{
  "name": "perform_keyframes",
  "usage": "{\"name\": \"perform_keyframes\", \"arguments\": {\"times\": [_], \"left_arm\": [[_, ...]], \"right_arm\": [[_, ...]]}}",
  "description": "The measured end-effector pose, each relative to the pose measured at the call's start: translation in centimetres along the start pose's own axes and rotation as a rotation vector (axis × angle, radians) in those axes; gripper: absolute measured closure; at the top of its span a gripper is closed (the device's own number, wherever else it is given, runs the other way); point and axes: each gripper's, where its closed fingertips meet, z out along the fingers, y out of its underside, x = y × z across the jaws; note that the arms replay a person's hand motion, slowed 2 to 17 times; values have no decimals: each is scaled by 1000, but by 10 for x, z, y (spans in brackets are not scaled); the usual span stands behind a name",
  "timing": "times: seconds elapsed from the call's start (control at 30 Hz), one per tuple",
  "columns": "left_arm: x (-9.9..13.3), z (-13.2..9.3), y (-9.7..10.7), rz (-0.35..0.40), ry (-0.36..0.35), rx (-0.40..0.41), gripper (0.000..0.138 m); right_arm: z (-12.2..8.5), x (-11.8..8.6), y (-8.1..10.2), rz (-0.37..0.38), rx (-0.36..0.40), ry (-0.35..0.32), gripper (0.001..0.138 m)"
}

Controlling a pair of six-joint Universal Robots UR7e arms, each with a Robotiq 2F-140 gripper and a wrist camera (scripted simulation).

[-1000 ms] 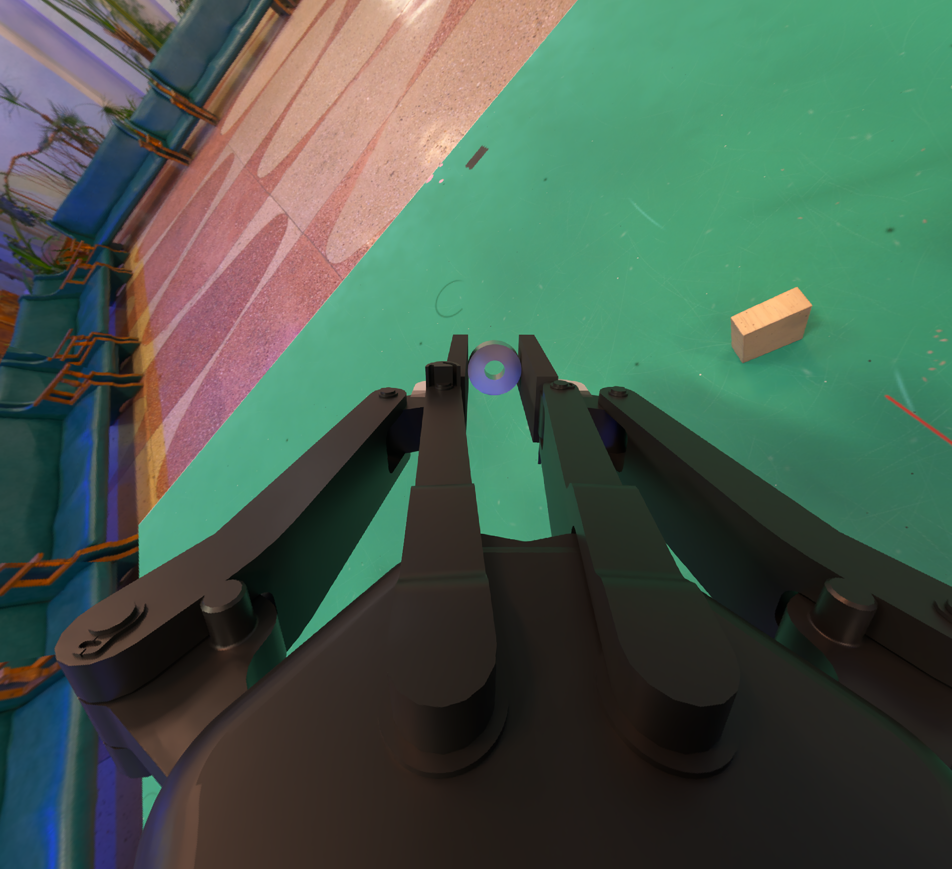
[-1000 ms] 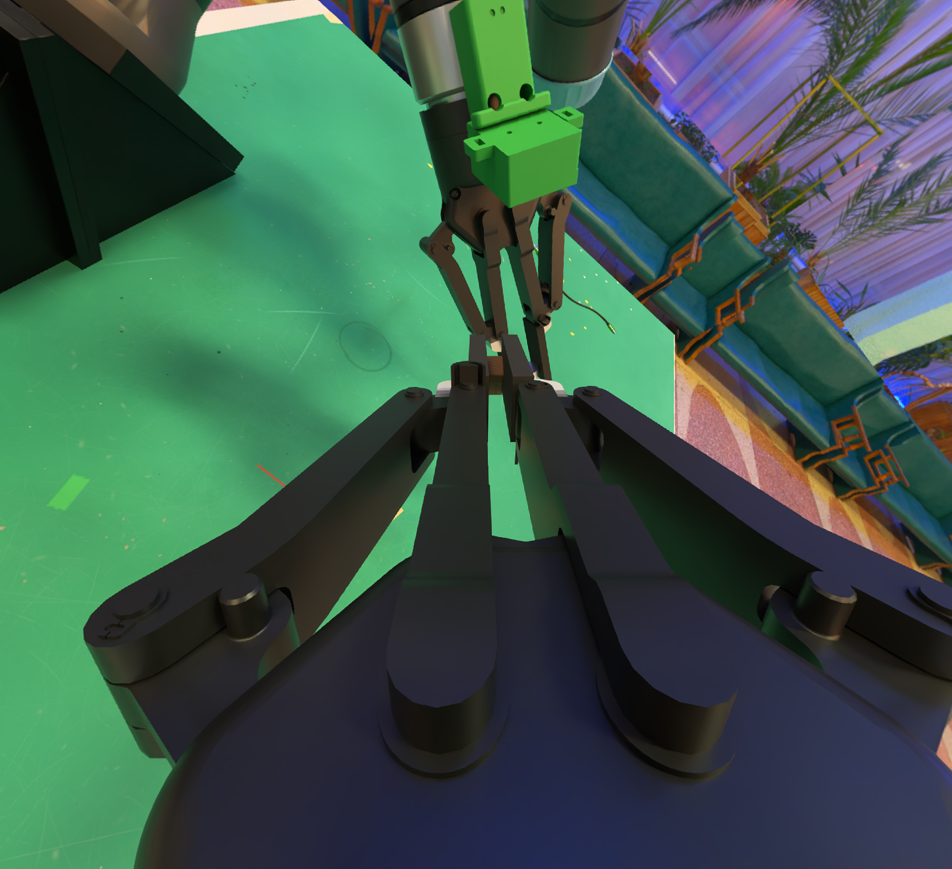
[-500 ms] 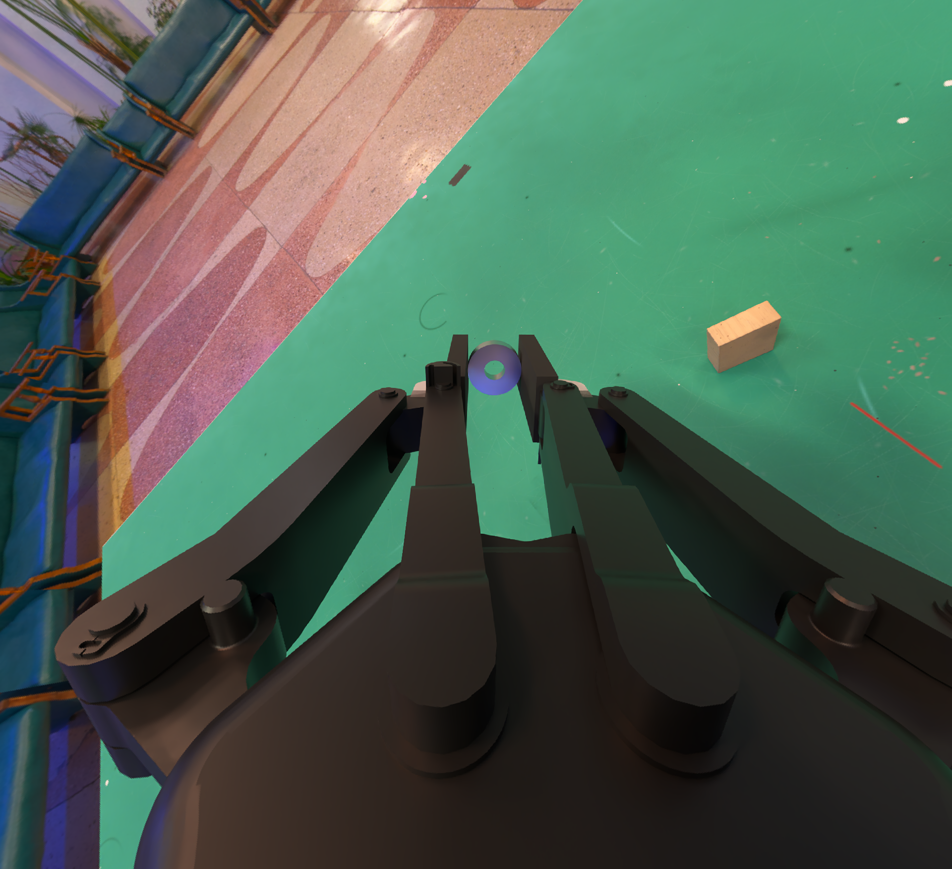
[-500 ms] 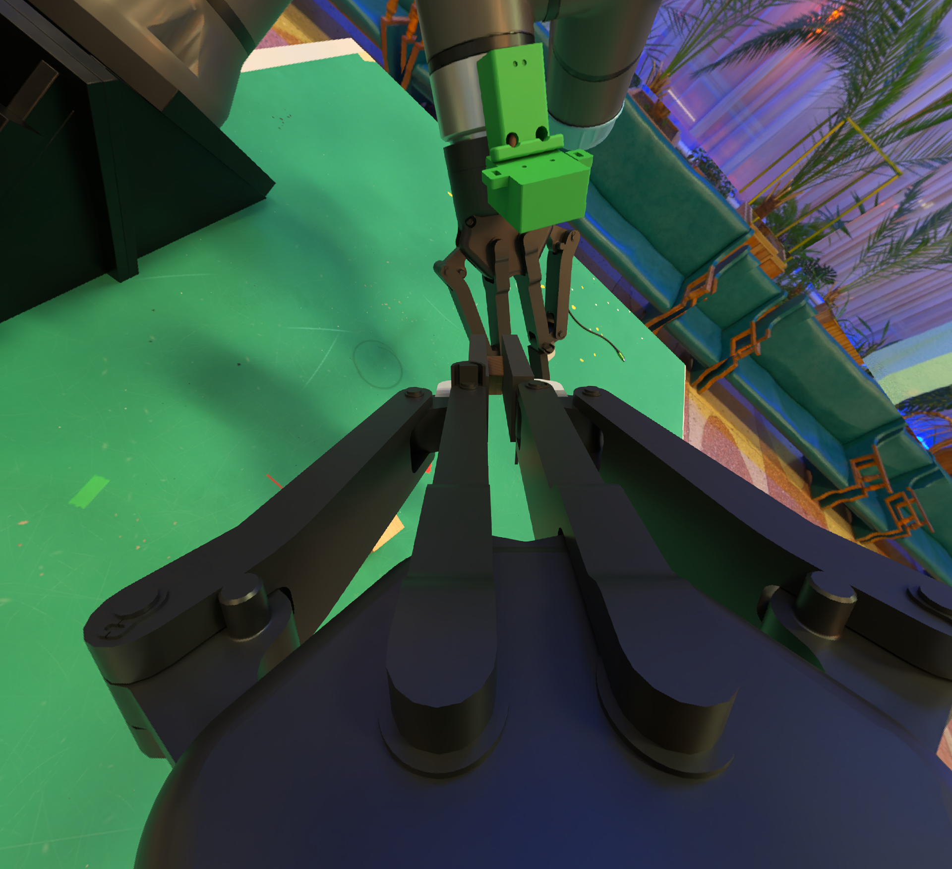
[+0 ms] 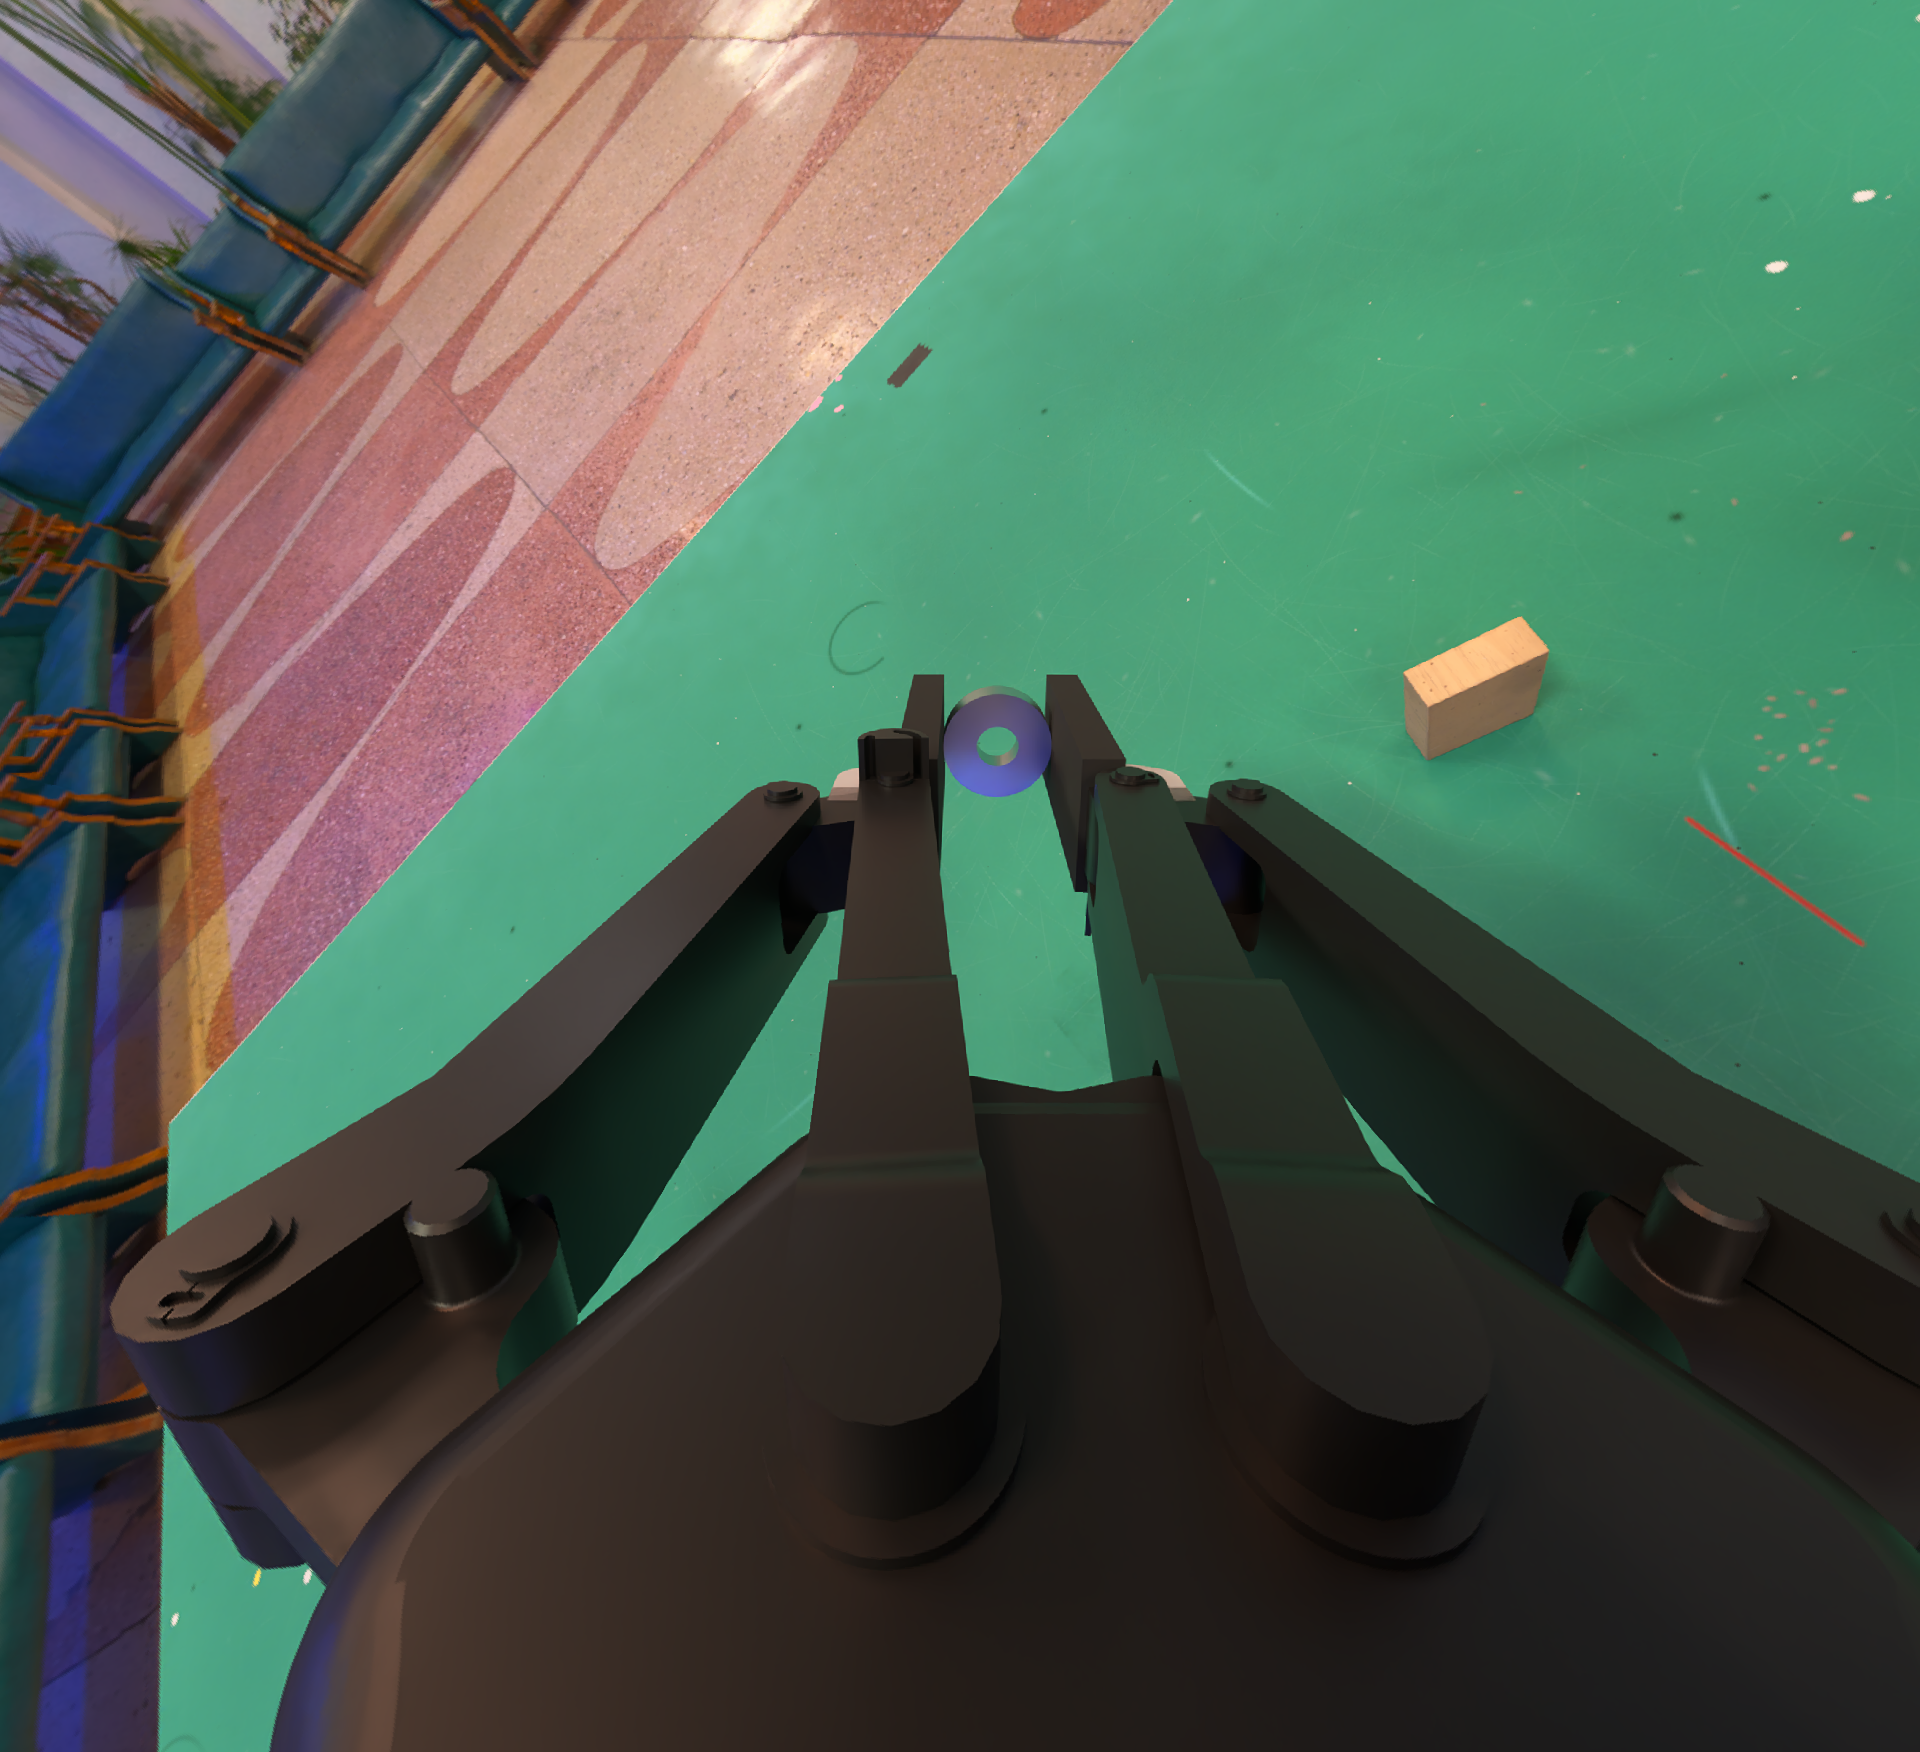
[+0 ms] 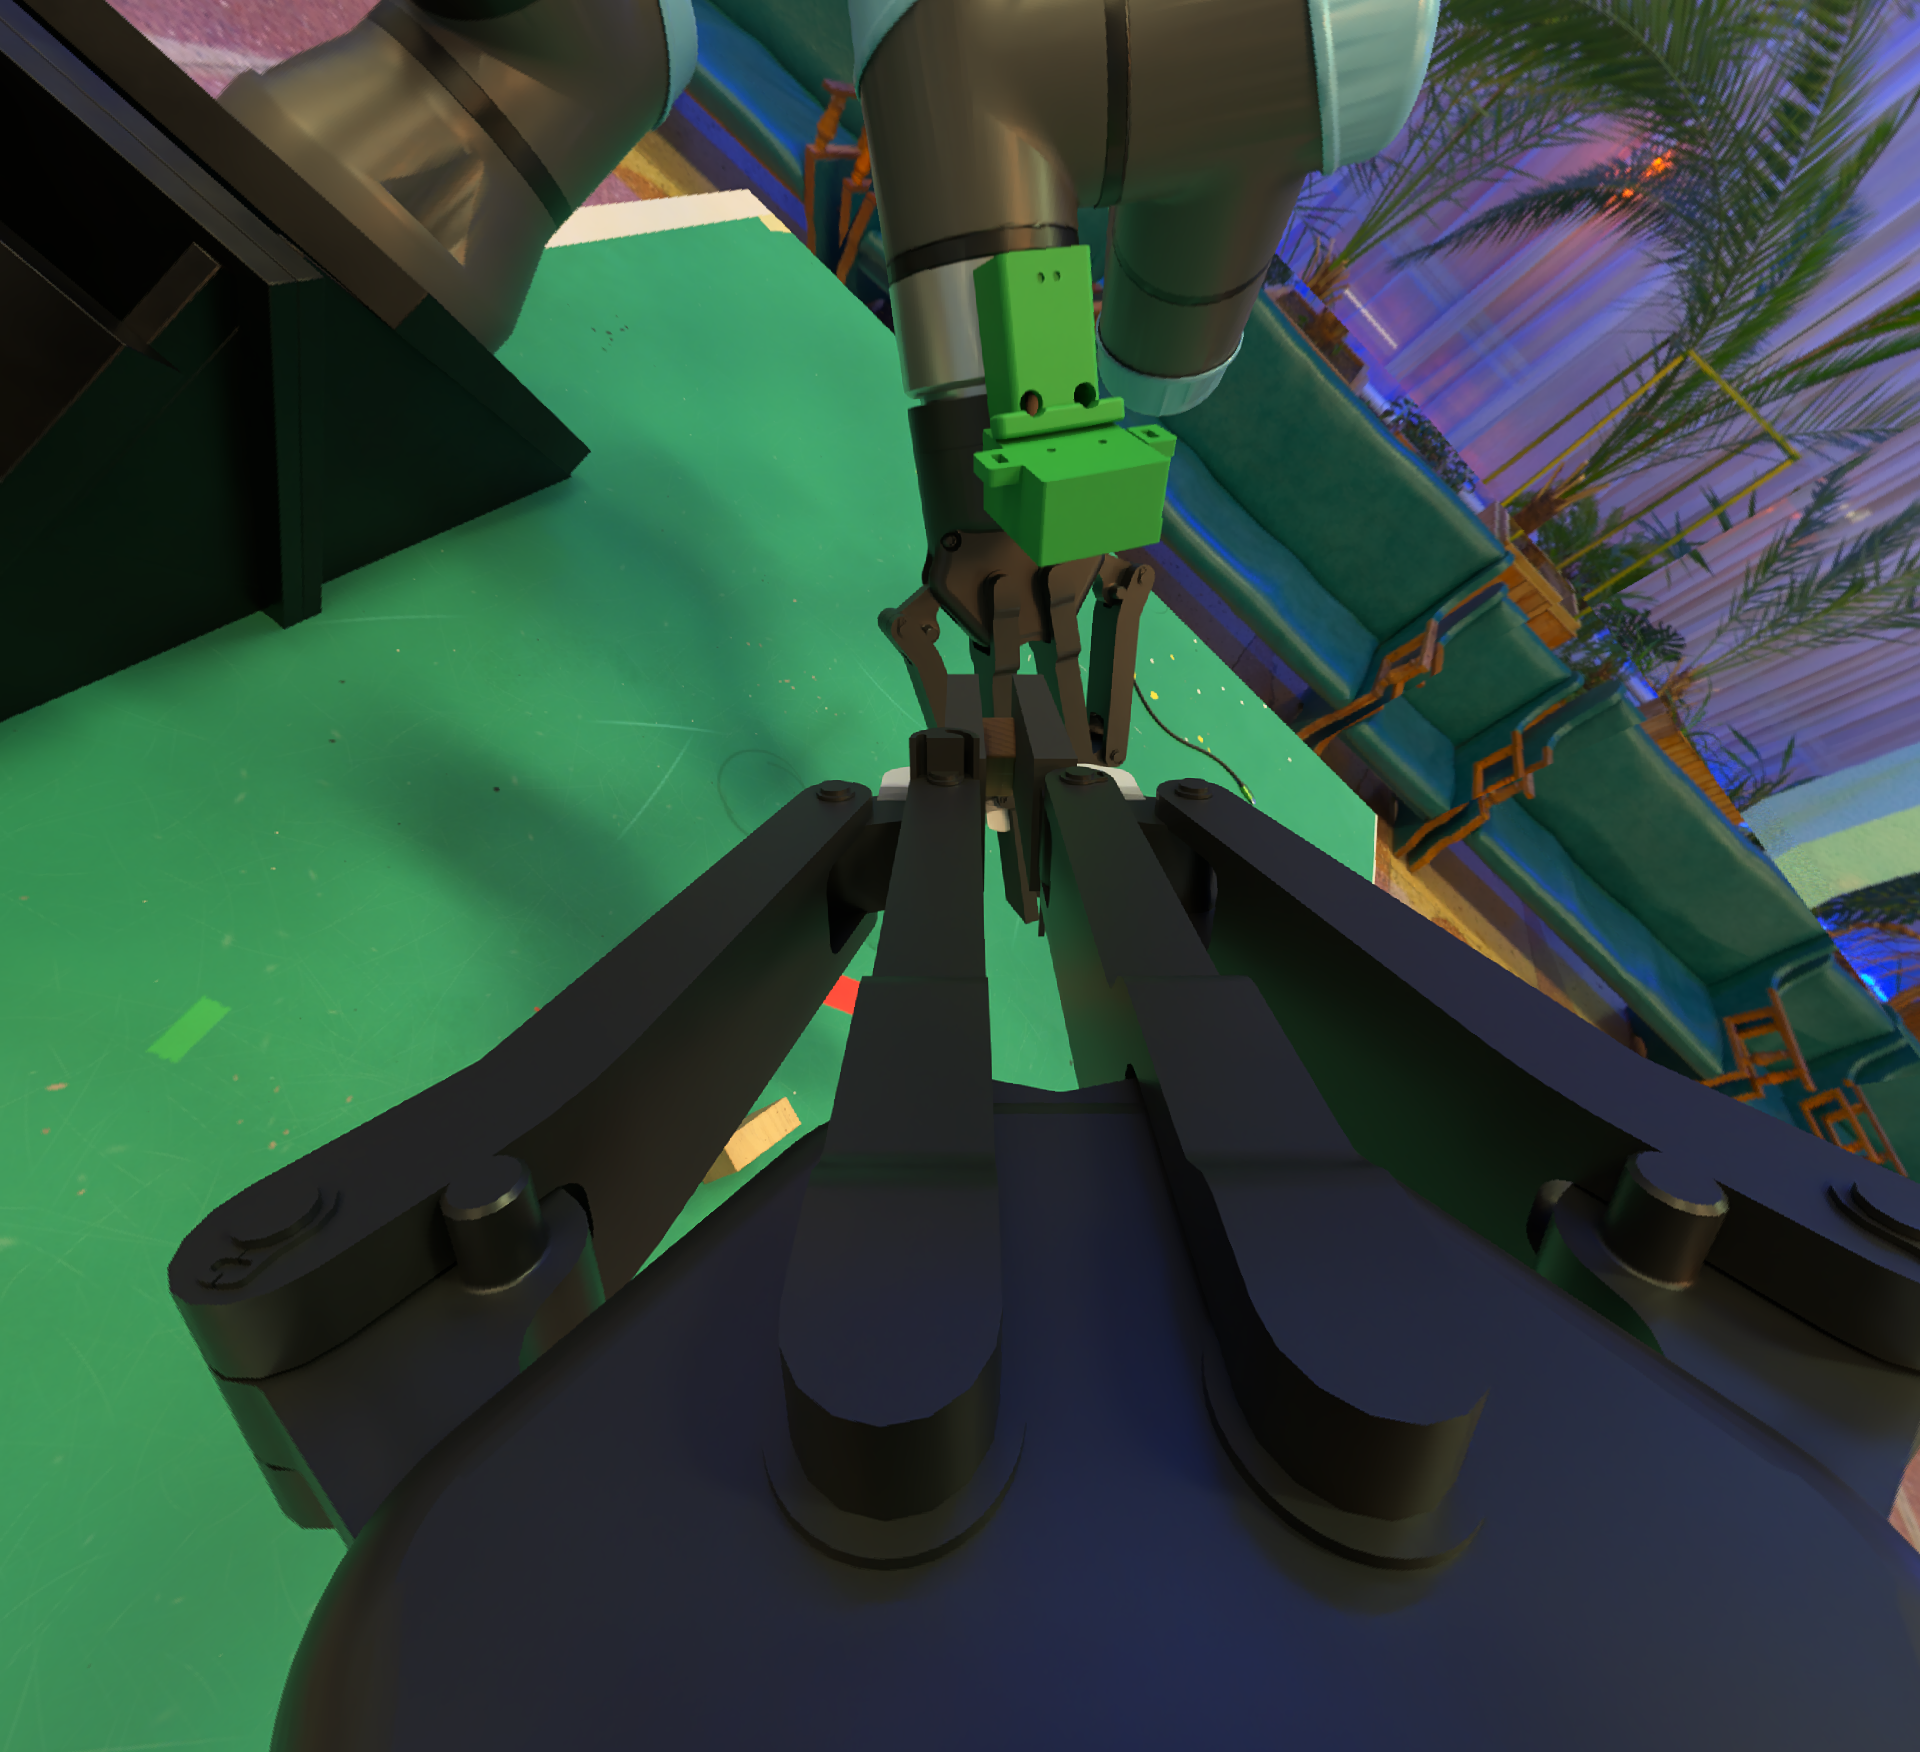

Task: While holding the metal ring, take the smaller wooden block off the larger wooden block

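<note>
**Ring pinched, small block gripped above the table**

In the left wrist view, the left pincer (image 5: 995, 734) pinches a metal ring (image 5: 997, 743) between its dark, flat-sided fingertips. The ring is a smooth, thick washer shape with a round central hole, its flat face bluish and turned toward the camera. It sits at the centre of the frame, above the scuffed green table (image 5: 1455, 300). To the right of centre, well apart from the ring, the larger wooden block (image 5: 1475, 686) lies on the table: a pale rectangular slab with visible end grain and sharp edges. A thin red line (image 5: 1775, 881) marks the table at the lower right. Speckled terrazzo floor (image 5: 623, 248) fills the upper left.

In the right wrist view, the right pincer (image 6: 997, 746) is closed tight on the smaller wooden block (image 6: 1000, 738), only a brown sliver of which shows between the fingers. Behind it, in the upper centre, hangs the other arm with a bright green boxy mount (image 6: 1070, 455). A corner of pale wood (image 6: 764, 1131) peeks out at the lower left beneath the linkage.
</note>
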Motion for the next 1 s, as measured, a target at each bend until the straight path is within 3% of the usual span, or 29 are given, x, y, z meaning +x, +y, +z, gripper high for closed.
{"name": "perform_keyframes", "arguments": {"times": [1.0], "left_arm": [[8, 9, 0, -2, 34, -11, 113]], "right_arm": [[-20, 6, -49, -24, 146, -78, 130]]}}
